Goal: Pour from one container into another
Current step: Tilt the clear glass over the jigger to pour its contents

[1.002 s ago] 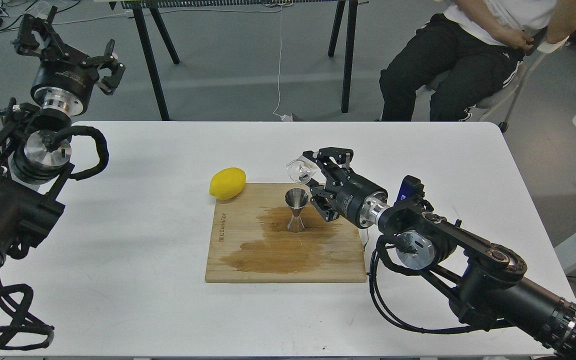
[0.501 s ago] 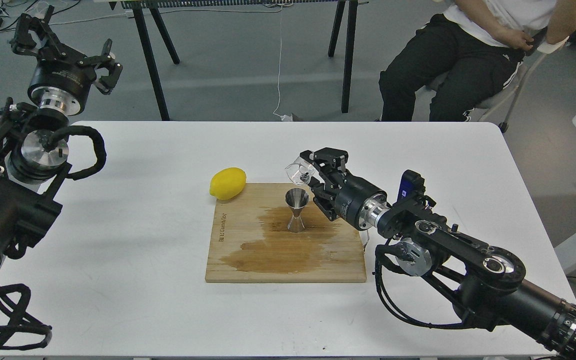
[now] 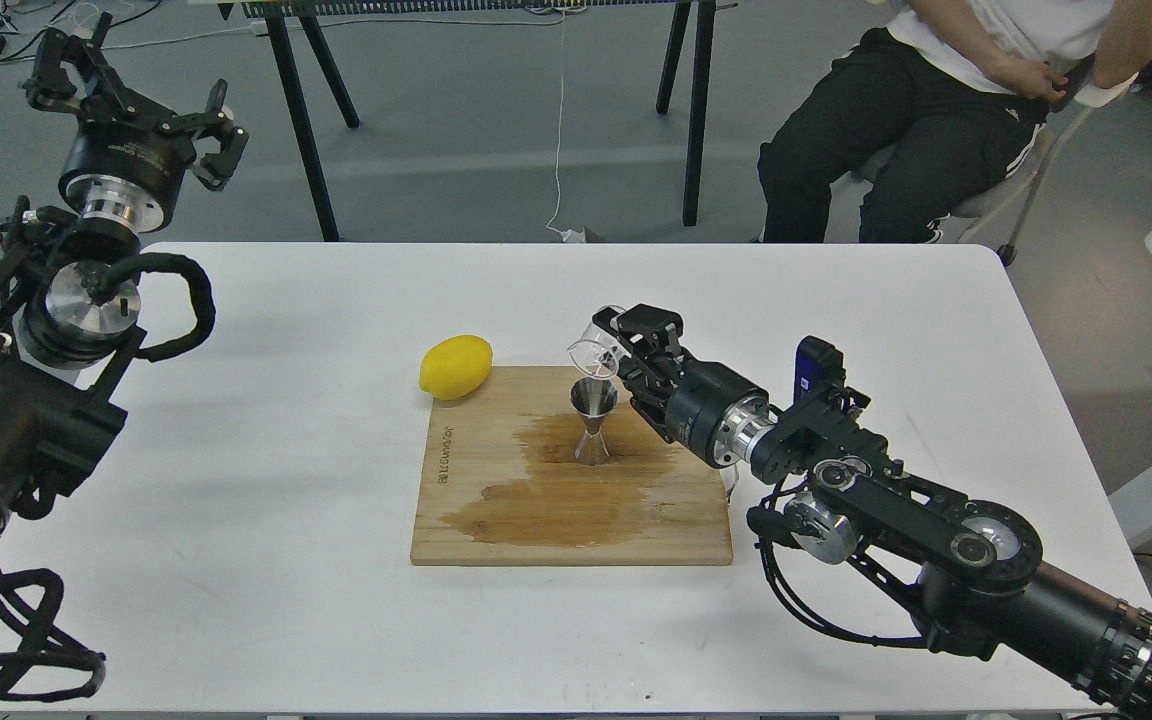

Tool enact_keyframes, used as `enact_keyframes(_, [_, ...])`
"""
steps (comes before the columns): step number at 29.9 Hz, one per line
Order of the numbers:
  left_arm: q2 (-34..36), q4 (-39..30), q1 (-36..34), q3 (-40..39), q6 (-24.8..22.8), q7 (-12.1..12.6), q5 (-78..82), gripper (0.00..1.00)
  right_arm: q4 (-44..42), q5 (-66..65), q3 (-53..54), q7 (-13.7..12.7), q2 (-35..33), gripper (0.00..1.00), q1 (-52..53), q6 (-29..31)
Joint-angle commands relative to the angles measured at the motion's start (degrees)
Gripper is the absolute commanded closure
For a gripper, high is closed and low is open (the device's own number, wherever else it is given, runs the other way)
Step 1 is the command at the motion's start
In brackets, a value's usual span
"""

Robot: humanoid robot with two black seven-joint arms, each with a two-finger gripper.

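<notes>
A shiny steel hourglass jigger (image 3: 593, 425) stands upright on a wooden cutting board (image 3: 496, 500) at the table's middle. Just above its upper cone hangs a small clear glass cup (image 3: 594, 351), tipped over toward the left with its mouth downward. My right gripper (image 3: 624, 350) is shut on the cup and reaches in from the lower right. My left gripper (image 3: 131, 95) is raised off the table at the far upper left, its fingers spread open and holding nothing.
A yellow lemon (image 3: 455, 366) lies at the board's back left corner. A dark wet stain spreads over the board around the jigger. A seated person (image 3: 936, 110) and black table legs are beyond the white table (image 3: 266, 480).
My right gripper has moved slightly left and tipped the glass cup further over the jigger. The left arm shifted only a little.
</notes>
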Motion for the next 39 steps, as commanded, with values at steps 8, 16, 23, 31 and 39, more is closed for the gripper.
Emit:
enact_keyframes(8, [-0.06,0.0,-0.07,-0.01,0.06,0.0,0.0,0.0,-0.11,-7.3,-2.9,1.08,0.02,0.6,-0.39,-2.18])
enact_keyframes(16, [0.02,0.0,-0.07,-0.01,-0.03,0.0,0.0,0.0,-0.29,-10.11,-3.44,1.17,0.38,0.6,0.14,-3.23])
enact_keyframes(23, [-0.06,0.0,0.02,-0.01,-0.03,0.0,0.09,0.0,-0.29,-11.43,-5.02,1.26,-0.06,0.6,0.49,-4.29])
enact_keyframes(31, [0.02,0.0,-0.07,-0.01,0.06,0.0,0.0,0.0,-0.55,-16.87,-5.11,1.26,-0.06,0.6,0.49,-5.17])
enact_keyframes(39, [0.02,0.0,-0.07,-0.01,-0.03,0.0,0.0,0.0,-0.64,-23.38,-5.37,2.57,-0.06,0.6,-0.13,-7.36])
